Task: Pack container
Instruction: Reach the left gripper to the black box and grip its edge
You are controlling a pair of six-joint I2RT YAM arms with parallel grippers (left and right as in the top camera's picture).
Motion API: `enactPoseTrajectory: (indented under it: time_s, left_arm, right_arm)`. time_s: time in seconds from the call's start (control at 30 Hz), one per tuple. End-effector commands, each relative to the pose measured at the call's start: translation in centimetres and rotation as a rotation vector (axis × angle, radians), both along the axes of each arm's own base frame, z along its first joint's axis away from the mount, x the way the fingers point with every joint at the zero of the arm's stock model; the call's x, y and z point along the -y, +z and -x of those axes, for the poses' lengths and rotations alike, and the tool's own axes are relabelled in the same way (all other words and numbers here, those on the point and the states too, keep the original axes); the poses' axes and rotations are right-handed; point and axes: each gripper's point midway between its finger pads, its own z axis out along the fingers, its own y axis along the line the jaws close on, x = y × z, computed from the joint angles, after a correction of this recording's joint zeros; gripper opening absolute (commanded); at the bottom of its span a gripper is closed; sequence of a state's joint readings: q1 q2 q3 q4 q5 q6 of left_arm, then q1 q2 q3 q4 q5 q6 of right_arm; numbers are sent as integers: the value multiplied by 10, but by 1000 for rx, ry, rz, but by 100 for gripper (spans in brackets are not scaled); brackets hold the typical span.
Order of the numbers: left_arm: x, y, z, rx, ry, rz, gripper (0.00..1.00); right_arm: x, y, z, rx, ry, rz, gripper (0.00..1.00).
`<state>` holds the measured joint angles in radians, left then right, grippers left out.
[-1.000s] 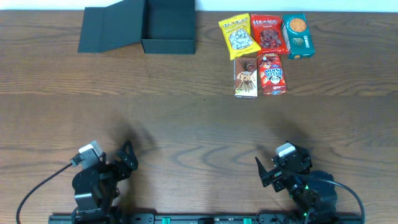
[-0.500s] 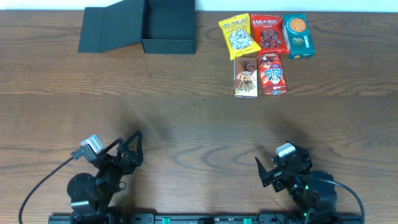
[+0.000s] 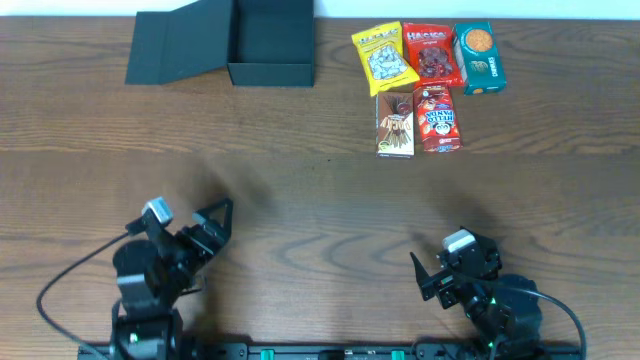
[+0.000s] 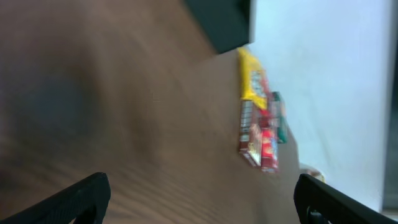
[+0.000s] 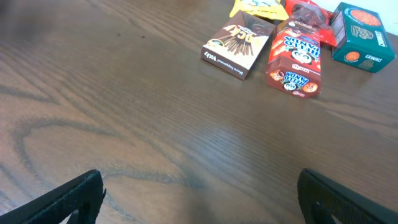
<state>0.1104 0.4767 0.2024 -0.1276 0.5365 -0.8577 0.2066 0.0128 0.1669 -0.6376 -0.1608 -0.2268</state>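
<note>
The container (image 3: 271,42) is a dark open box at the back left, its flap lid (image 3: 178,48) lying out to the left. To its right lie a yellow packet (image 3: 384,57), a red packet (image 3: 431,53), a teal box (image 3: 478,58), a brown stick-snack box (image 3: 395,124) and a red box (image 3: 437,118). My left gripper (image 3: 212,228) is open near the front left, far from all of them. My right gripper (image 3: 424,276) is open at the front right, nothing between its fingers. The blurred left wrist view shows the container's corner (image 4: 224,22) and the snacks (image 4: 258,127).
Bare wooden table (image 3: 320,200) spans the stretch between the grippers and the objects at the back. In the right wrist view the brown box (image 5: 236,43) and red box (image 5: 294,61) lie nearest, with the teal box (image 5: 360,37) behind. Cables trail from both arm bases.
The left arm has swung and lifted, its gripper moving forward and a little right, its view blurred by motion. The right arm has stayed still. Both grippers remain open.
</note>
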Motion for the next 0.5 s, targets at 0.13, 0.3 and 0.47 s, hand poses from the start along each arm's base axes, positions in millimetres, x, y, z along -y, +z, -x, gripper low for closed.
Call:
enactPoseTrajectory:
  time_s: [0.13, 0.3, 0.47]
  left_arm:
    - [-15, 26, -64, -112, 69, 1, 96]
    - [1, 35, -128, -192, 28, 29, 96]
    - [35, 30, -217, -291, 15, 84, 96]
  right_arm:
    - [0, -3, 0, -8, -4, -11, 99]
    - [0, -3, 0, -8, -4, -11, 99]
    - [0, -3, 0, -8, -4, -11, 99]
